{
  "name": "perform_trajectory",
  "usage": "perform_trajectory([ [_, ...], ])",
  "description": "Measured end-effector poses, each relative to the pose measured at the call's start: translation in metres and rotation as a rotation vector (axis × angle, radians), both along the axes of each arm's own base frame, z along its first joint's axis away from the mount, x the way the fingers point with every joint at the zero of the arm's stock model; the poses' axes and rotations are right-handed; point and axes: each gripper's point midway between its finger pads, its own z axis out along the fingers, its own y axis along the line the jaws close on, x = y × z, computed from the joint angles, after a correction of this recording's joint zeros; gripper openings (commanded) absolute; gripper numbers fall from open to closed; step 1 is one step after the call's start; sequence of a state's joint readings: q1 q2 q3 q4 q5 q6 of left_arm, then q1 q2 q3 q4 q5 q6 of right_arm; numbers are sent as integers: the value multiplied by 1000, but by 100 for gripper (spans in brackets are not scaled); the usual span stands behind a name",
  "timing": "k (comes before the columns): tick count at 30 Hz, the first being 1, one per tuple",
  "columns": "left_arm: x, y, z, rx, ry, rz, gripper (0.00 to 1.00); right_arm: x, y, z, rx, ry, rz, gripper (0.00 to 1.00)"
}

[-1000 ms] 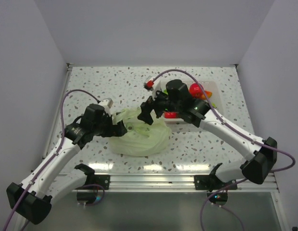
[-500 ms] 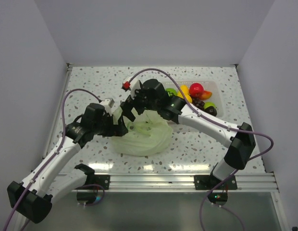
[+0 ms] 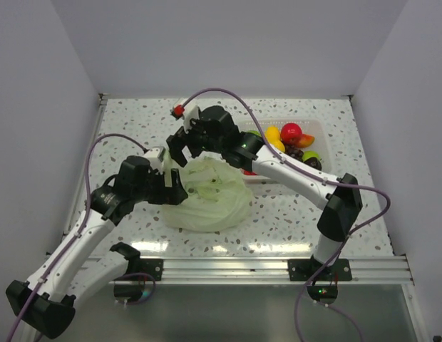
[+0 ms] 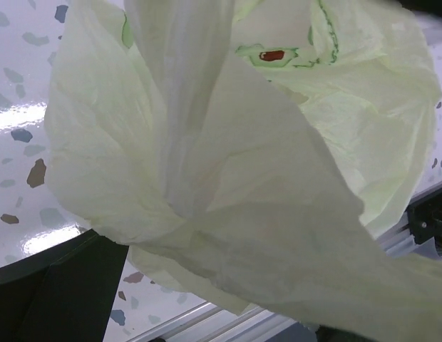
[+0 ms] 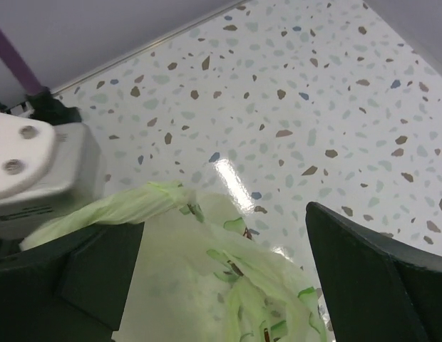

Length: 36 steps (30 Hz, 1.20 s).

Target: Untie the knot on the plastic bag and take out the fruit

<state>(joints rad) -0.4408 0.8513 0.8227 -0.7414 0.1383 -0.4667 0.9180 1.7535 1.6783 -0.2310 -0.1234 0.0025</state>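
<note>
The pale green plastic bag (image 3: 207,196) lies slumped on the table's middle. My left gripper (image 3: 171,187) is open at the bag's left edge. In the left wrist view the bag (image 4: 228,178) fills the frame, with one dark finger (image 4: 57,292) at the lower left. In the right wrist view a twisted strand of the bag (image 5: 114,206) runs into the left gripper's white body (image 5: 36,171). I cannot make out a tied knot. My right gripper (image 3: 180,148) is open and empty above the bag's far left part (image 5: 214,228). The fruit (image 3: 291,132) lies in a clear tray.
The clear tray (image 3: 322,128) stands at the back right, holding yellow, red, orange, green and dark purple pieces. The right arm stretches from the front right across the bag. A metal rail (image 3: 228,267) runs along the near edge.
My right gripper has swung left from over the bag's back middle to above the bag's far left part. My left gripper has stayed open at the bag's edge.
</note>
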Motion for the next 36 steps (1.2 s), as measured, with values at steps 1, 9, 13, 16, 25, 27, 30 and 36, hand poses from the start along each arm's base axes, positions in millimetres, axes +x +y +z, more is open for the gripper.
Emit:
perform_trajectory([
  [1, -2, -1, 3, -4, -15, -14, 100, 1, 2, -8, -10, 13, -2, 99],
  [9, -6, 0, 41, -71, -185, -34, 100, 2, 3, -79, -157, 138, -20, 99],
  [13, -8, 2, 62, -96, -261, -30, 100, 1, 0, -90, -186, 161, -35, 99],
  [16, -6, 9, 78, -105, -315, 16, 100, 2, -2, -90, -191, 163, -48, 99],
  [25, -10, 55, 155, -130, -486, 267, 100, -6, -44, -25, -174, 99, -146, 99],
  [27, -15, 67, 169, -139, -518, 325, 100, -10, -68, 17, -122, 39, -207, 99],
  [30, -25, 85, 182, -146, -557, 403, 100, -20, -122, 82, -18, -64, -351, 99],
  [36, -51, 123, 201, -156, -654, 530, 100, -59, -252, 112, 84, -135, -666, 99],
])
